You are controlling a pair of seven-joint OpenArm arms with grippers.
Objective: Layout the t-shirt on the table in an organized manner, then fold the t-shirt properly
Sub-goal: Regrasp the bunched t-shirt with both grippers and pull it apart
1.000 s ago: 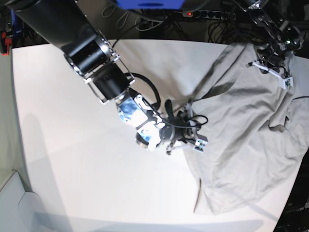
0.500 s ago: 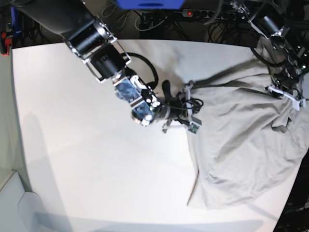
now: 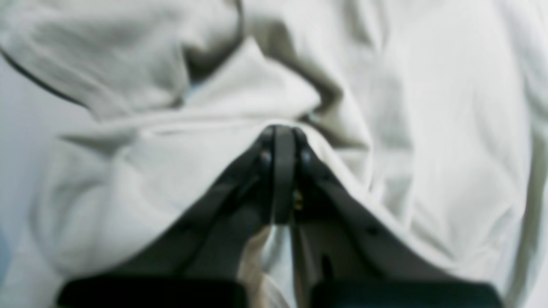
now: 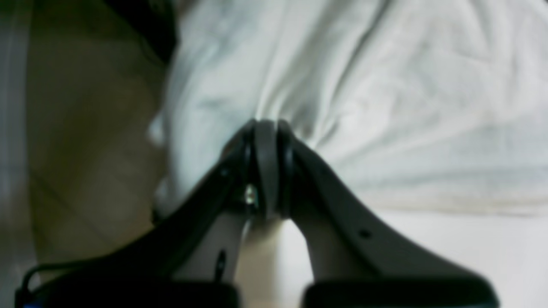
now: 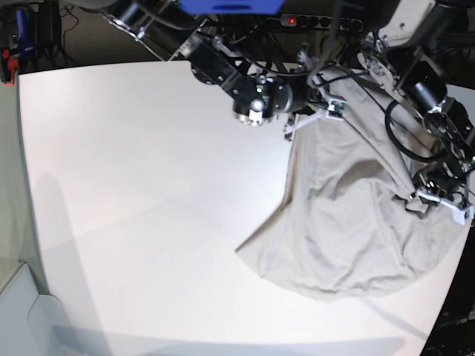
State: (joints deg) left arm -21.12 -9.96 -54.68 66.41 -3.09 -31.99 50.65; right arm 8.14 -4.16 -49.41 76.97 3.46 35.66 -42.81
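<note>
T-shirt (image 5: 349, 215) cloth, light grey-beige and wrinkled, hung in a bunched drape over the right side of the large smooth white table (image 5: 133, 193), its lower hem spread on the tabletop. To its upper left in the base view, the right gripper (image 5: 320, 111) pinched an upper edge of the shirt near the table's far side, jaws closed tight on the fabric. At the far right, the left gripper (image 5: 424, 194) was likewise clamped fully on a fold of the shirt.

Dark clutter behind far edge: tangled black cables (image 5: 223, 33), power strip (image 5: 315, 22) with red light, blue box (image 5: 230, 6) above.
</note>
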